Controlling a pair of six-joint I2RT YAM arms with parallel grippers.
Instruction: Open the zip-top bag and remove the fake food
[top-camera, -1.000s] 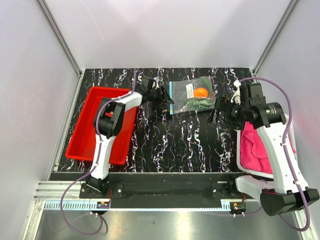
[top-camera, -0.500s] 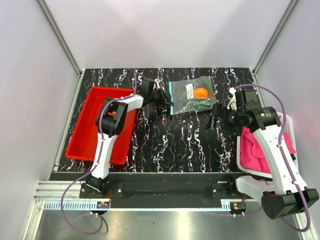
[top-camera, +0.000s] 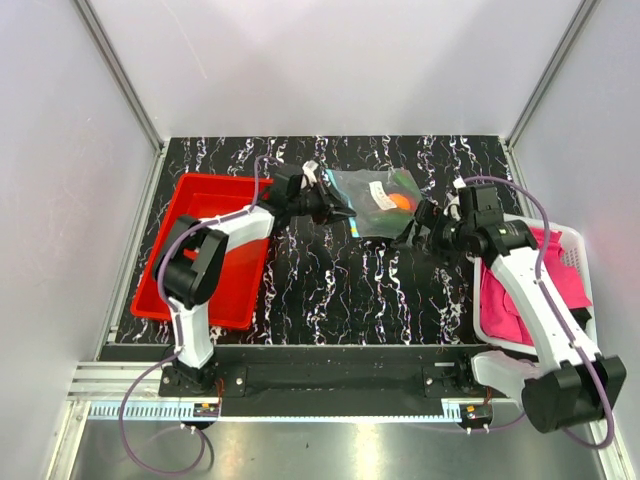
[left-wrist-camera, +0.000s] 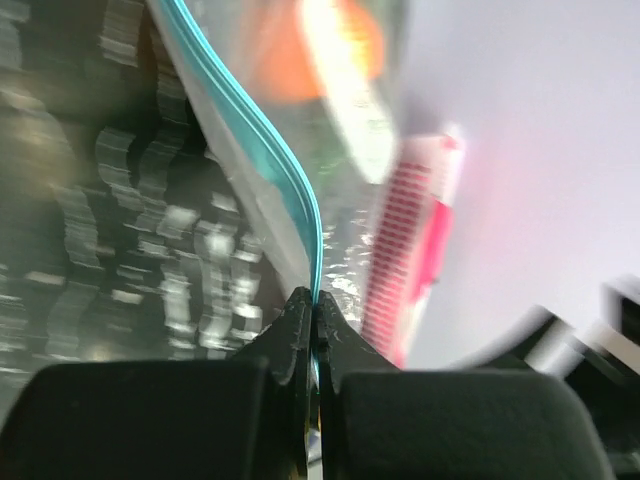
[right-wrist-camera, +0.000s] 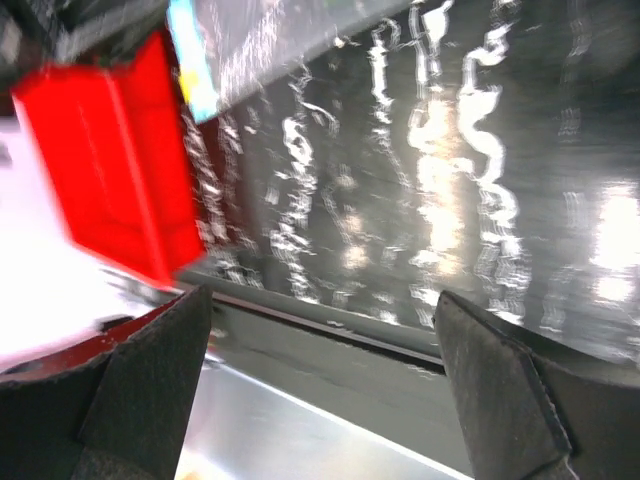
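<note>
The bag (top-camera: 378, 200) lies at the far middle of the desk (top-camera: 330, 290), between the two arms. Its left edge is pinched by the left end effector (left-wrist-camera: 312, 322), which is clamped tight on the teal zip strip (left-wrist-camera: 285, 165) with no gap between its fingers. The left edge looks lifted off the desk, though I cannot tell how much of the bag rests there. The right end effector (right-wrist-camera: 320, 390) hangs just near and right of the bag with its fingers spread wide and nothing between them. The bag is thin, clear, crinkly plastic, so it is probably light, floppy and slick, and it will sag and twist instead of holding its shape. The fake food (top-camera: 400, 201) inside, of which only an orange fruit shows clearly, is likely to slide to the lowest corner and pull the film with it. The zip strip is the stiffest part and the best place to hold. To open the bag, each end effector probably needs its own lip of the strip, or one must hold the body while the other peels. Pinching both layers together would hold the seal shut. A red tray (top-camera: 240, 290) sits to the left and a pink cloth (top-camera: 560, 275) to the right.
</note>
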